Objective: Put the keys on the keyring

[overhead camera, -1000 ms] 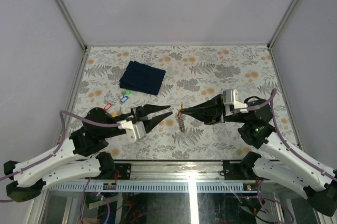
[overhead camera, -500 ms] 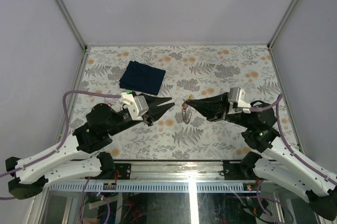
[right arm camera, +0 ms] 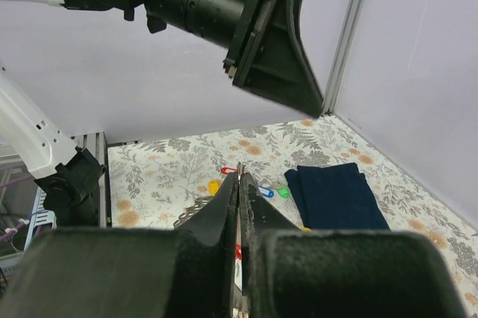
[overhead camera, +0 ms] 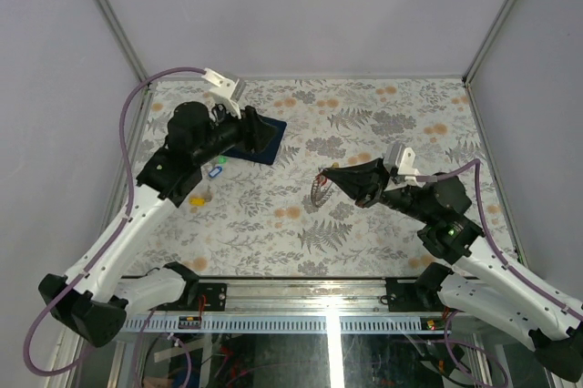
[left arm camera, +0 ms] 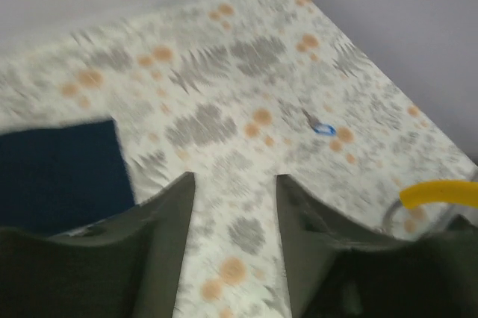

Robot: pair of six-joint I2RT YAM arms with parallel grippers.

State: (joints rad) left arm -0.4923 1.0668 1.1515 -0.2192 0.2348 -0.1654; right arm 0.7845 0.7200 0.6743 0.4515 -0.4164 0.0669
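The keyring (overhead camera: 319,190) hangs as a grey coil from my right gripper (overhead camera: 329,176), above mid-table. In the right wrist view the right gripper (right arm camera: 239,176) is shut, thin metal pinched at its tips, the keyring's coils (right arm camera: 193,210) just to their left and a red tag (right arm camera: 237,251) between the fingers. Loose keys lie on the table: red (right arm camera: 229,171), yellow (right arm camera: 214,186), blue (right arm camera: 263,191) and green (right arm camera: 284,192). From above, only the blue, green and yellow keys (overhead camera: 197,199) show. My left gripper (overhead camera: 262,136) is raised over the cloth. In its wrist view the left gripper (left arm camera: 235,184) is open and empty.
A folded dark blue cloth (overhead camera: 264,153) lies at the back left, also in the left wrist view as the cloth (left arm camera: 60,172). Grey enclosure walls (overhead camera: 319,5) close the table on three sides. The raised left arm (overhead camera: 173,165) spans over the loose keys.
My left arm has swung back left, from beside the right gripper to above the cloth, with its jaws wider apart. My right gripper has shifted slightly, still holding the ring.
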